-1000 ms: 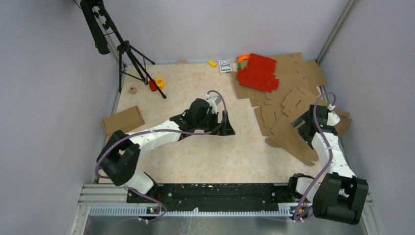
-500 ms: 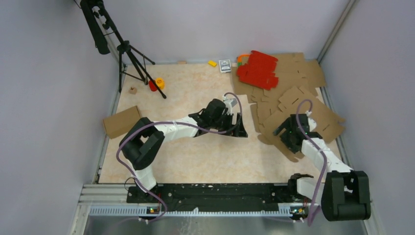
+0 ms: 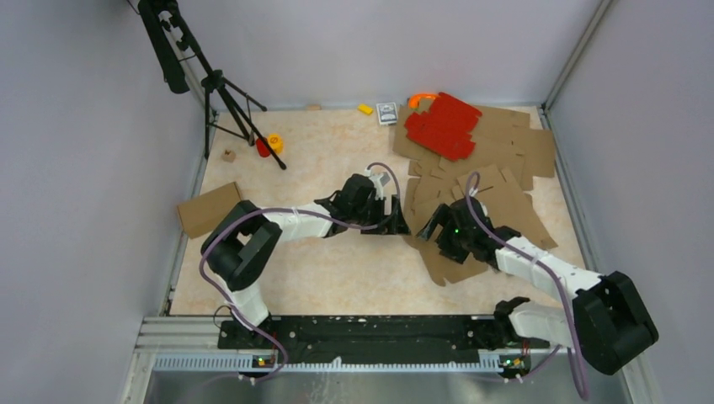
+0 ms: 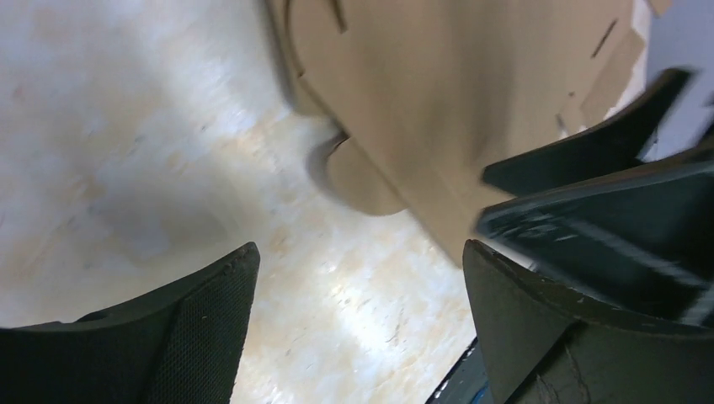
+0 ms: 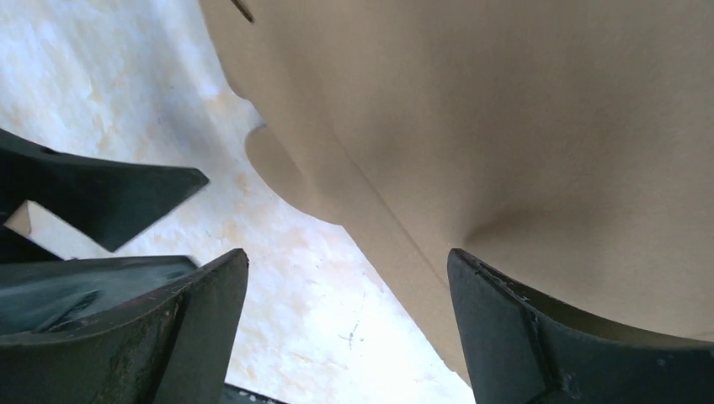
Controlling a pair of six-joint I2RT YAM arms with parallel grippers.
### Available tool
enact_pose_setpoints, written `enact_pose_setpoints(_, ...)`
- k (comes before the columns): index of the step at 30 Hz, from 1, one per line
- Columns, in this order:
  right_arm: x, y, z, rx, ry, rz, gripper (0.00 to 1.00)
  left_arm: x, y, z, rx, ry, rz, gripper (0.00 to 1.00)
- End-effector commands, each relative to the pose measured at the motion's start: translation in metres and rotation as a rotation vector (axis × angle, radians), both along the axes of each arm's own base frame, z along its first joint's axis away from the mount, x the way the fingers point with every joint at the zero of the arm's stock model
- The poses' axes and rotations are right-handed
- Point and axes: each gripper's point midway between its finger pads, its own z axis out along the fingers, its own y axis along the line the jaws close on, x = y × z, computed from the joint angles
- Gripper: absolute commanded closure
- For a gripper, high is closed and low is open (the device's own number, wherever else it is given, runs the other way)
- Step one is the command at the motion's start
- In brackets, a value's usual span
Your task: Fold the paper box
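Observation:
The paper box (image 3: 448,266) is a flat brown die-cut sheet with flaps and slots, lying at the front left of a pile of similar sheets (image 3: 514,151) on the right. My right gripper (image 3: 431,225) is open at the sheet's left edge. In the right wrist view (image 5: 347,257) the cardboard (image 5: 505,126) fills the top and right and reaches one fingertip. My left gripper (image 3: 396,220) is open and empty, just left of that edge, facing the right gripper. In the left wrist view (image 4: 360,252) the cardboard (image 4: 438,101) lies ahead of the open jaws.
A red die-cut sheet (image 3: 442,126) lies on the pile at the back. A folded brown box (image 3: 210,208) sits at the left. A tripod (image 3: 223,101), a red and yellow piece (image 3: 271,145), a card pack (image 3: 387,113) and a yellow block (image 3: 364,108) stand at the back.
My right gripper has moved left toward the middle, and the brown sheets have shifted left with it. My left gripper swung right, then slightly back, and now nearly meets the right gripper.

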Motion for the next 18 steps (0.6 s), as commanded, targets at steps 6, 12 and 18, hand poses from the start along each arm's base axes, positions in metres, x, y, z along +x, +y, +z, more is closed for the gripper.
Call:
enact_pose_setpoints(6, 0.041, -0.102, 0.062, -0.254, -0.19, -0.166, 0.14, -0.003, 0.016, 0.01, -0.054, -0.006, 0.079, 0.21)
enact_pose_setpoints(12, 0.026, -0.122, 0.033, -0.339, -0.071, -0.202, 0.15, -0.029, -0.002, 0.007, -0.158, 0.077, 0.033, 0.65)
enact_pose_setpoints(18, 0.015, -0.107, 0.004, -0.279, -0.008, -0.142, 0.22, -0.036, -0.015, -0.021, -0.104, 0.13, 0.035, 0.86)
